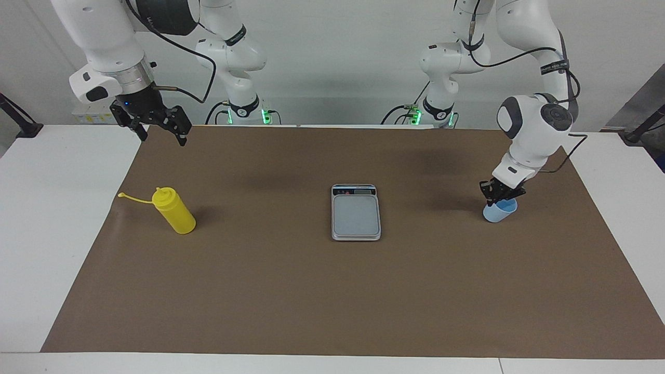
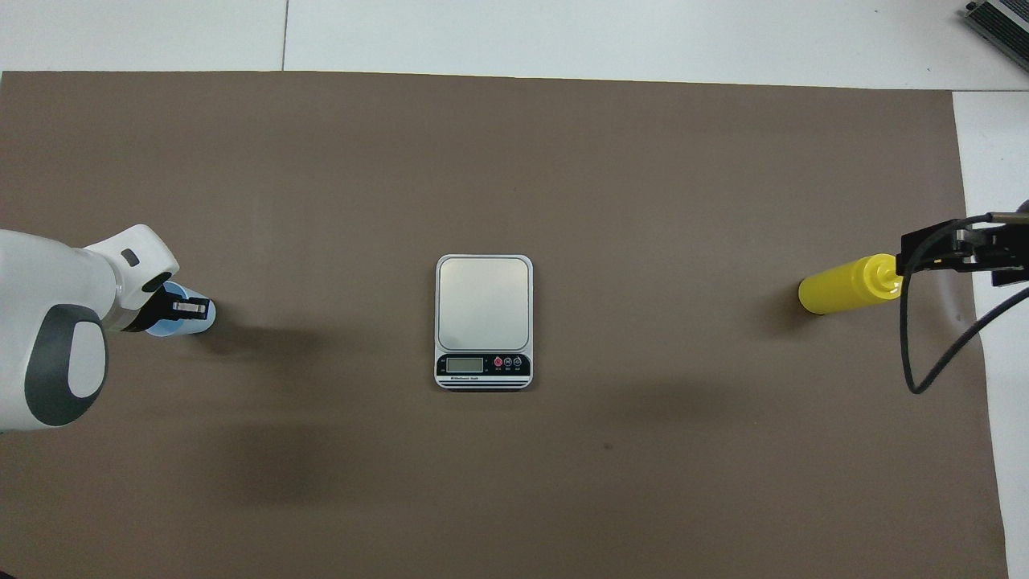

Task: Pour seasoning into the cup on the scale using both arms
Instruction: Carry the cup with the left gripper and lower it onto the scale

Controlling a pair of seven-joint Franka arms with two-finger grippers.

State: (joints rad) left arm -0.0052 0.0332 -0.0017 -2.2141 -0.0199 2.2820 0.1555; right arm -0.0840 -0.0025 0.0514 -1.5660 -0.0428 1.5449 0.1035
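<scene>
White table (image 1: 57,218) w/ a big brown mat (image 1: 332,291) covering most of it; bare white strips show at both sides & along the bottom of the facing view. Seams between tabletop panels visible at the top of the overhead view. Plain white wall (image 1: 337,52) fills the upper part of the facing view. Black struts at upper left (image 1: 18,119) & upper right (image 1: 644,127) edges. Grey ribbed object (image 2: 1001,20) in the overhead view's top right corner. Lighting even, w/ soft shadows on the mat.
</scene>
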